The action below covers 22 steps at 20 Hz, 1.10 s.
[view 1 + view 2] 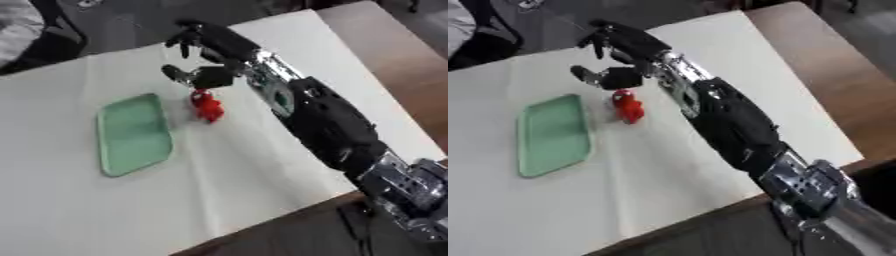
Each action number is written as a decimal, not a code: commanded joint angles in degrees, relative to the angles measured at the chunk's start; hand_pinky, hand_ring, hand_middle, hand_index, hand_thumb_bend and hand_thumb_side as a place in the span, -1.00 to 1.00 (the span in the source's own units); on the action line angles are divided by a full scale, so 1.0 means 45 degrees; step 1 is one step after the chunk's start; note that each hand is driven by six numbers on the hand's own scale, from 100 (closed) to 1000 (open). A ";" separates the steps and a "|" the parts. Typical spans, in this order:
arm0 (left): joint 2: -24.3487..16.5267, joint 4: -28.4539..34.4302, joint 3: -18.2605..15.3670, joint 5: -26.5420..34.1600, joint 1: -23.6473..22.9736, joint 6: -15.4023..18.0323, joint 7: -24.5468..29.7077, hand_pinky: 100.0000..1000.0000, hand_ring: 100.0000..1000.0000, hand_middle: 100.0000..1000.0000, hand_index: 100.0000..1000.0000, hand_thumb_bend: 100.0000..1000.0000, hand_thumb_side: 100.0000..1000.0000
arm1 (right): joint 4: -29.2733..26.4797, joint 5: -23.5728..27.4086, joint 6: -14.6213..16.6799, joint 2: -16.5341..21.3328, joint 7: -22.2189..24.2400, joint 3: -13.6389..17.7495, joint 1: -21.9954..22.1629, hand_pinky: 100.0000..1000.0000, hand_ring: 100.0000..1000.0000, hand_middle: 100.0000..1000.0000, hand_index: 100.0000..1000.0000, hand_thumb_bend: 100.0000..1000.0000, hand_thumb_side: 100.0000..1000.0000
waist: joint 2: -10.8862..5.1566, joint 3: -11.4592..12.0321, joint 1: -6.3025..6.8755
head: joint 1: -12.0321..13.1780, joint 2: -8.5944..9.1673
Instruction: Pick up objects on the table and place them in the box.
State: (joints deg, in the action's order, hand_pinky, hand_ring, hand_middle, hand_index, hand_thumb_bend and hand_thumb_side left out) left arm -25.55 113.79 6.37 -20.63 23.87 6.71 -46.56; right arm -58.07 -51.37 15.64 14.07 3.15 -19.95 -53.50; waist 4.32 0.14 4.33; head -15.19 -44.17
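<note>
Red toy (207,105), small and lumpy, lies on the white table (262,165) just to the right of the green tray (133,134), near the tray's far right corner and apart from its rim. The right hand (206,50) hangs just beyond the toy, its arm reaching in from the lower right. Its fingers (598,40) are spread and relaxed on the side away from the tray, grasping nothing, while the thumb (178,73) juts toward the tray's far end, directly above the toy. The thumb is well clear of the toy's top. The tray itself holds nothing.
</note>
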 commanded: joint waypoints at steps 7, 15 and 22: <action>-0.0144 0.0178 -0.0108 -0.0002 0.0277 0.0044 -0.0010 -0.27 -0.26 0.09 0.29 -0.30 0.48 | 0.0482 -0.0172 0.0008 -0.0209 -0.0096 0.0214 -0.0091 1.00 1.00 0.66 0.93 -0.58 0.95 | -0.0103 -0.0003 0.0005 | -0.0109 0.0012; -0.0156 0.0178 -0.0097 0.0000 0.0235 0.0036 -0.0002 -0.27 -0.26 0.09 0.29 -0.30 0.48 | 0.0599 -0.0361 -0.0122 -0.0141 -0.0429 0.0226 -0.0060 1.00 1.00 0.64 0.91 -0.60 0.97 | -0.0131 -0.0013 -0.0014 | -0.0155 0.0012; -0.0190 0.0178 -0.0060 0.0029 0.0152 0.0013 0.0029 -0.28 -0.26 0.09 0.29 -0.30 0.48 | 0.1533 -0.1228 -0.0170 -0.0022 -0.0501 0.0481 0.0196 1.00 1.00 0.71 0.90 -0.63 1.00 | -0.0152 -0.0066 -0.0058 | -0.0126 0.0012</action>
State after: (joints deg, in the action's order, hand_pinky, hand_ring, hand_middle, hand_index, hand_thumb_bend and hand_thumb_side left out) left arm -25.55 113.79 6.37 -20.63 24.03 6.72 -46.54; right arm -51.33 -56.14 14.92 13.14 1.27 -18.49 -51.77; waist 4.46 -0.17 4.15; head -15.67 -44.17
